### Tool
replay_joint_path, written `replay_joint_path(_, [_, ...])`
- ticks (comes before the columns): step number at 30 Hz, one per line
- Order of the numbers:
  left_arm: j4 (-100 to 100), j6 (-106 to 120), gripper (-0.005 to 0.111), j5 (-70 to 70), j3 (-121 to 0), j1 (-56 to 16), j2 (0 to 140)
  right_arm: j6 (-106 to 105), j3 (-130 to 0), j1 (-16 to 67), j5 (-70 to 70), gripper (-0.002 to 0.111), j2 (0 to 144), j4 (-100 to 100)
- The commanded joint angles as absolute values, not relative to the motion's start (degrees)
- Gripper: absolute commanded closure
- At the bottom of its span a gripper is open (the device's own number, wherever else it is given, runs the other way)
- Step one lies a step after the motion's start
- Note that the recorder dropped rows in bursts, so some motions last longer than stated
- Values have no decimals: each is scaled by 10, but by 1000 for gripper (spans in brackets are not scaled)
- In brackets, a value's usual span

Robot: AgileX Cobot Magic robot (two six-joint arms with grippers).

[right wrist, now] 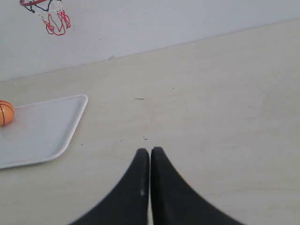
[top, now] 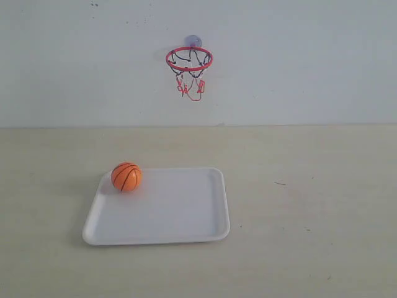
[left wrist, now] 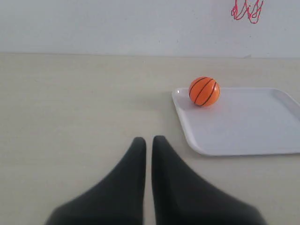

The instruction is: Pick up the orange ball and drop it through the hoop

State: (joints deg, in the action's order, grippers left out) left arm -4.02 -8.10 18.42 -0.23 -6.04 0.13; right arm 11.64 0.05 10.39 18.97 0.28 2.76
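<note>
The orange ball [top: 126, 177] rests in the far left corner of the white tray [top: 186, 211]. In the left wrist view the orange ball [left wrist: 204, 91] sits on the tray [left wrist: 243, 126], ahead of my left gripper [left wrist: 149, 139], which is shut and empty over bare table. My right gripper [right wrist: 150, 151] is also shut and empty, well away from the tray [right wrist: 42, 131]; the orange ball [right wrist: 5, 113] shows at that view's edge. The hoop [top: 189, 59] hangs on the back wall by its suction cup, net below. Neither gripper shows in the exterior view.
The beige table [top: 310, 217] runs back to a white wall [top: 310, 62]. The hoop's net [left wrist: 247, 9] appears at the edge of the left wrist view, and the hoop [right wrist: 47, 11] in a corner of the right wrist view.
</note>
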Motion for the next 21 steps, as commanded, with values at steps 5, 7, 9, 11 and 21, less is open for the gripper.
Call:
replay_joint_path(5, [-42,-77,103,183,0,-63,0,115,0,103,185,108,0,25])
replay_joint_path(7, [-38,-81,103,183,0,-63,0,115,0,103,185,108,0,25])
replay_joint_path(9, [-9,-94,103,182,-2,-63,0,115,0,103,185,108,0,25])
replay_joint_path(11, [30,-96,103,180,-31,-63,0,115,0,103,185,108,0,25])
replay_joint_path(21, [122,-96,103,171,-154,-63,0,115,0,103,185,108,0,25])
